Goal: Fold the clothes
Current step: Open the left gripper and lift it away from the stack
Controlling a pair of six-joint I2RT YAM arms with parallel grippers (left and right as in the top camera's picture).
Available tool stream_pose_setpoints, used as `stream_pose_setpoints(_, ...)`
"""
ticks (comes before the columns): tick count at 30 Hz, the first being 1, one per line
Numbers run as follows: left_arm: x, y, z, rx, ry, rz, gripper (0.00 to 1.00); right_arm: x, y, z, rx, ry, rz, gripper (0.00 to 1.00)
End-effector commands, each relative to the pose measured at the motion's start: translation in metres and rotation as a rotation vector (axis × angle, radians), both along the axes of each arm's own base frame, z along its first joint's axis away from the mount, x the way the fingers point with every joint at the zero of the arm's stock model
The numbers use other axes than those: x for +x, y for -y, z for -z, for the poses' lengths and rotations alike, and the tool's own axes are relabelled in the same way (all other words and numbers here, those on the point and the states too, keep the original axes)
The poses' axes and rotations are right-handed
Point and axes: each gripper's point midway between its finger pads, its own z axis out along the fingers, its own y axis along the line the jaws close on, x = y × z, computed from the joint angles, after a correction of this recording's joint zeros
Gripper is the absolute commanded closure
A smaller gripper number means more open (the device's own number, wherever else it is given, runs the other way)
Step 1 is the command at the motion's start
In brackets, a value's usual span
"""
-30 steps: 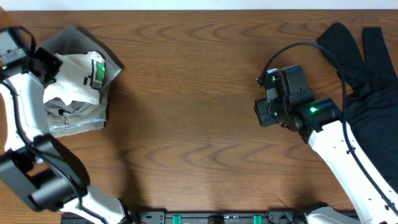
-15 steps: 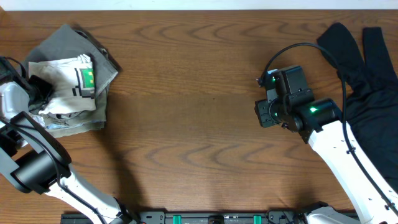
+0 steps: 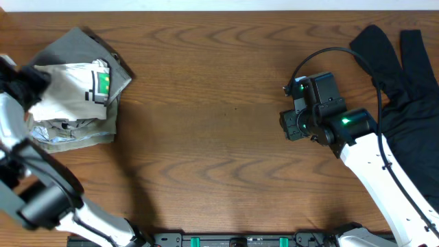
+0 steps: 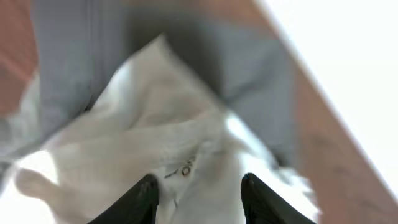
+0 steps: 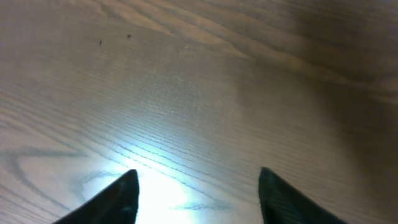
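The T-shirt (image 3: 68,86) lies folded on the trousers (image 3: 82,44) at the worktop's (image 3: 219,103) far left corner, and the left fingers (image 4: 140,202) stand apart over it. The right fingers (image 5: 121,196) gape over the worktop, empty. The black garment (image 3: 405,89) lies at the far right corner.

Brown wood-grain table (image 3: 206,103), black rail (image 3: 233,241) along near edge

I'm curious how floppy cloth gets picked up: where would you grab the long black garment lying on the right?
Probably the rounded flap at the long black garment's upper left, coming from the left: it juts out alone onto the brown wooden table, easy to pinch.
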Motion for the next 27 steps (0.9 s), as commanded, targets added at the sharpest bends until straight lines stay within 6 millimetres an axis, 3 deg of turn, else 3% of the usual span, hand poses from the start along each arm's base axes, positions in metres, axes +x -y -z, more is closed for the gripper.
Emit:
stream_pose_setpoints(1, 0.000, 0.023, -0.077, 0.115, 0.138, 0.090, 0.54, 0.003, 0.001, -0.001, -0.004, 0.007, -0.002, 0.26)
stream_pose_setpoints(5, -0.002, 0.067, -0.111, 0.205, 0.167, 0.219, 0.50, 0.006, -0.004, -0.004, 0.024, 0.020, -0.014, 0.01)
stream_pose_setpoints(9, 0.002, 0.124, -0.121, 0.253, 0.161, 0.374, 0.42, 0.017, -0.009, -0.011, 0.046, 0.072, -0.015, 0.01)
stream_pose_setpoints(14, 0.002, 0.199, -0.099, 0.275, 0.056, 0.560, 0.37, 0.040, -0.009, -0.027, 0.081, 0.175, 0.007, 0.01)
stream_pose_setpoints(17, -0.003, 0.243, -0.084, 0.363, -0.028, 0.689, 0.31, 0.055, 0.003, -0.035, 0.094, 0.228, 0.048, 0.01)
stream_pose_setpoints(19, -0.007, 0.265, -0.077, 0.451, -0.078, 0.756, 0.22, 0.065, 0.015, -0.040, 0.102, 0.255, 0.091, 0.01)
stream_pose_setpoints(20, -0.008, 0.272, -0.076, 0.483, -0.098, 0.763, 0.17, 0.068, 0.023, -0.041, 0.108, 0.261, 0.121, 0.01)
stream_pose_setpoints(21, -0.010, 0.281, -0.074, 0.503, -0.111, 0.777, 0.02, 0.070, 0.029, -0.041, 0.114, 0.261, 0.148, 0.01)
stream_pose_setpoints(24, -0.015, 0.307, -0.071, 0.506, -0.118, 0.838, 0.02, 0.067, 0.045, -0.037, 0.120, 0.227, 0.187, 0.01)
stream_pose_setpoints(27, -0.025, 0.311, -0.065, 0.440, -0.164, 0.804, 0.02, 0.050, 0.055, -0.031, 0.108, 0.162, 0.220, 0.01)
